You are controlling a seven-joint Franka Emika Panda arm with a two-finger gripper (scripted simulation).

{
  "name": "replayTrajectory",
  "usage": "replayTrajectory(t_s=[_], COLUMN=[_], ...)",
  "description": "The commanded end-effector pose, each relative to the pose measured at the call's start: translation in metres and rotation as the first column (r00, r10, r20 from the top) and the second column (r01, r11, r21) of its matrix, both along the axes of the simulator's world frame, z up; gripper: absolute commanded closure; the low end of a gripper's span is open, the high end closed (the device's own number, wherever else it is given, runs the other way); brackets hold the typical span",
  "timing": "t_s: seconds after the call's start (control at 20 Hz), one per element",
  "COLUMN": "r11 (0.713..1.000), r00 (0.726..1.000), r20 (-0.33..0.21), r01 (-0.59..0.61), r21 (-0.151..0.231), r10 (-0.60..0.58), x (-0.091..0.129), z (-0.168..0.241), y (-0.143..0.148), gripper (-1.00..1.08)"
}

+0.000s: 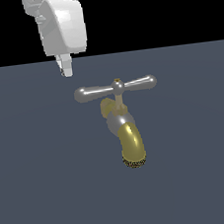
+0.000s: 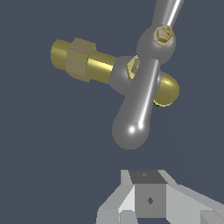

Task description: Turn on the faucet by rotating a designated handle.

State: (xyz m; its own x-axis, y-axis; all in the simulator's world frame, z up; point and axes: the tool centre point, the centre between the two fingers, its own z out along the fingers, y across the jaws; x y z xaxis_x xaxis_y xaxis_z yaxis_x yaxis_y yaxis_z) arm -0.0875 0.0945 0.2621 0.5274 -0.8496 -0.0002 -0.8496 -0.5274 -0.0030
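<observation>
The faucet (image 1: 129, 140) has a brass-gold curved spout, a silver collar and a dark mesh tip, and stands on the dark grey floor. Its handle (image 1: 115, 88) is a silver crossbar with two bulbous ends and a small brass knob on the hub, lying level across the top. My gripper (image 1: 66, 68) hangs above and behind the crossbar's end on the exterior view's left, apart from it, with fingers together and empty. In the wrist view the handle (image 2: 140, 103) runs away from my gripper (image 2: 147, 192), its near bulbous end a short gap ahead. The brass faucet body (image 2: 83, 61) lies beneath.
A flat dark grey floor (image 1: 44, 192) lies all around the faucet. The white hand of the arm (image 1: 63, 25) fills the upper part of the exterior view's left side.
</observation>
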Motion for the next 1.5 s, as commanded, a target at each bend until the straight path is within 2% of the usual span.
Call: replayTrajectory(t_s=[0.0,0.4,0.75,1.3,1.45], r11=[0.999,0.984,0.968,0.962,0.962], r00=[0.999,0.984,0.968,0.962,0.962], r20=[0.0,-0.001,-0.002,-0.002,-0.002], r01=[0.049,0.18,0.25,0.273,0.273], r21=[0.001,0.0,-0.001,-0.002,-0.002], r10=[-0.049,-0.18,-0.25,-0.273,-0.273], x=[0.011,0.042,0.058,0.064,0.055], z=[-0.011,-0.042,-0.058,-0.063,-0.063], y=[0.001,0.0,-0.003,-0.005,-0.006], gripper=[1.08,1.08,1.08,1.08,1.08])
